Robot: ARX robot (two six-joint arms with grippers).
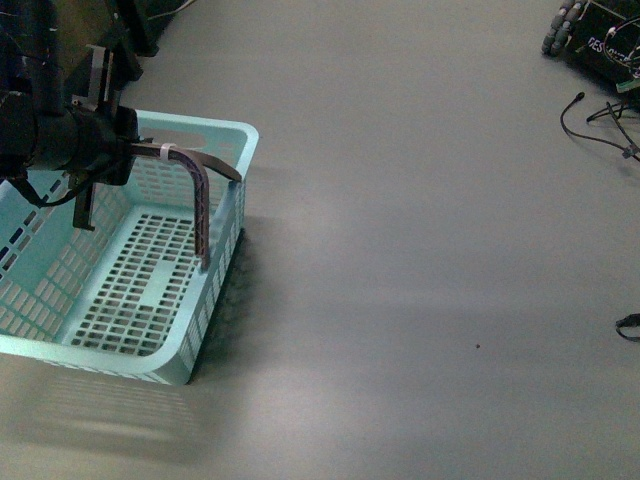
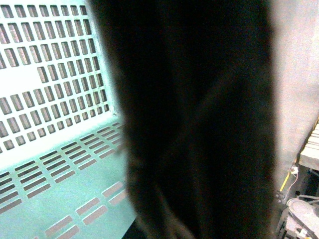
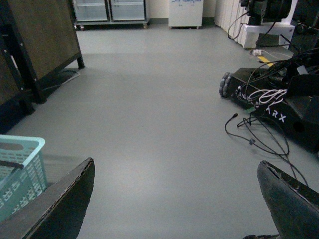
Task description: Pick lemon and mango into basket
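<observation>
Teal slotted basket (image 1: pixel 218 285), grey floor (image 1: pixel 430 250)

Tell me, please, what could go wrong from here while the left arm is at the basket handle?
The left gripper is right at the handle of the basket; any sideways arm motion could drag or tip it. Neither lemon nor mango shows in any view, so a search may be needed. Loose cables lie on the floor ahead of the open right gripper and might snag it.
</observation>
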